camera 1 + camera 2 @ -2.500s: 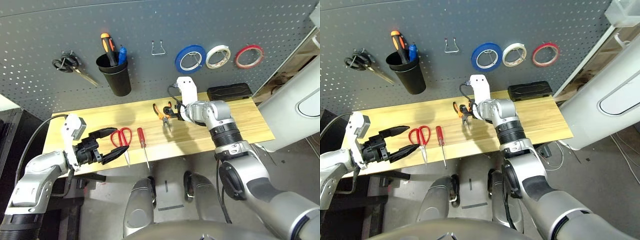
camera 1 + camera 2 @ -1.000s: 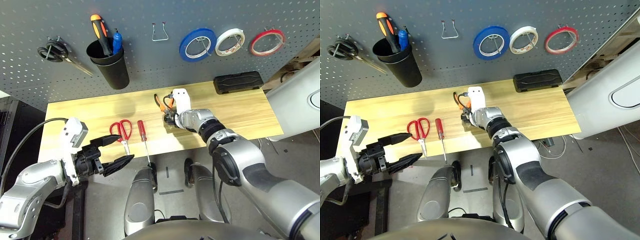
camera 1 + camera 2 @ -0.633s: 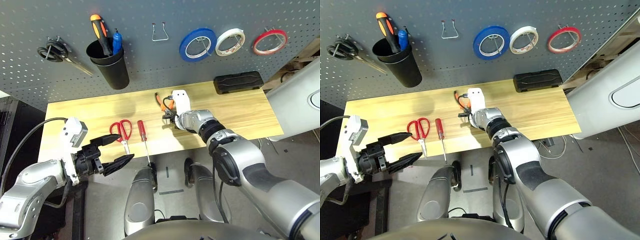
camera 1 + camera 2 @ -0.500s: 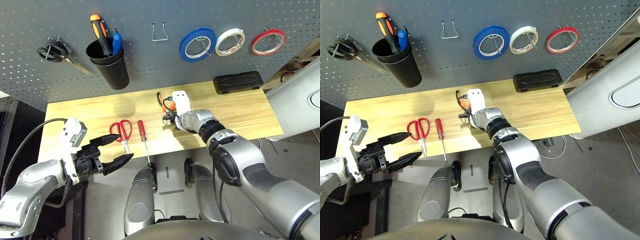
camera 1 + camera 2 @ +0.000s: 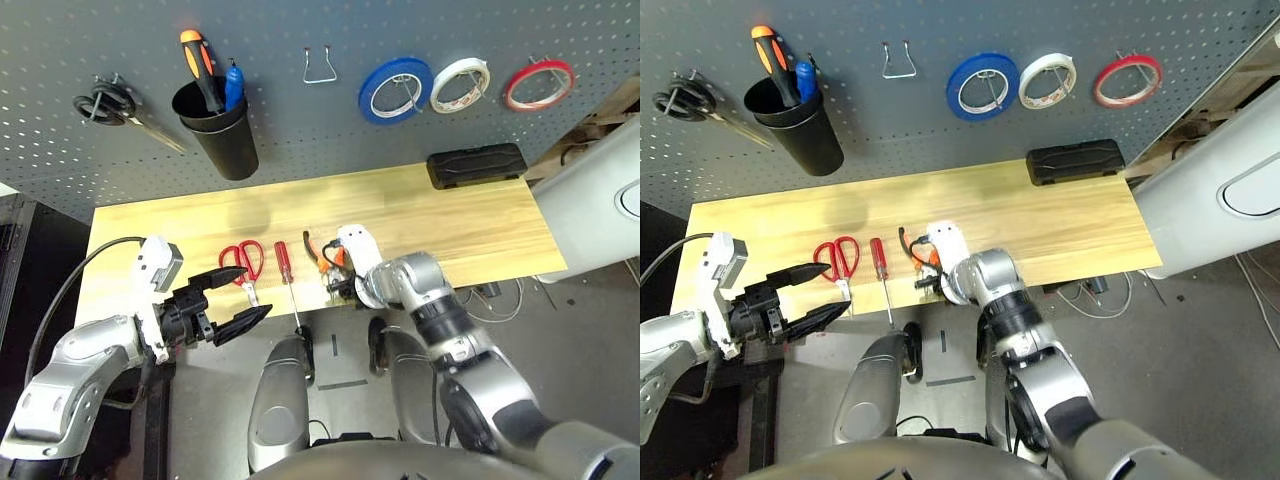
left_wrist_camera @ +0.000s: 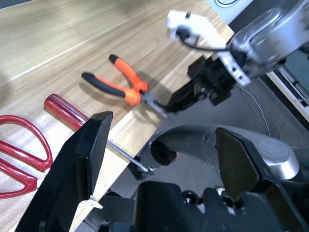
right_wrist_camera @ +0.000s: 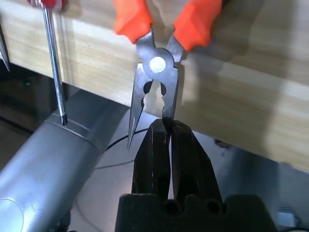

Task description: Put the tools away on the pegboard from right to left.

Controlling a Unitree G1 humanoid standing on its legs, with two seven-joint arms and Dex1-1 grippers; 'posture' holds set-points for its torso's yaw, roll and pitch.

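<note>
The orange-and-black-handled pliers [image 5: 318,254] lie at the table's front edge, handles on the wood and nose out over the edge. My right gripper [image 7: 166,125] is at the edge, shut on one tip of the pliers' [image 7: 156,64] spread jaws. To their left lie the red-handled screwdriver [image 5: 284,266] and the red-handled scissors [image 5: 243,262]. My left gripper [image 5: 252,292] hangs open just off the edge in front of the scissors, holding nothing. The red tape ring [image 5: 538,85] hangs at the far right of the pegboard [image 5: 300,130].
On the pegboard hang a white tape roll [image 5: 460,85], a blue tape roll [image 5: 398,90], a bare wire hook [image 5: 320,66], a black cup [image 5: 225,130] with an orange-handled screwdriver and a blue pen, and black-handled scissors [image 5: 115,105]. A black case [image 5: 475,163] lies at the table's back right.
My right gripper has shut on the pliers and pulled them from the table's middle to its front edge. The left arm has edged slightly closer to the table.
</note>
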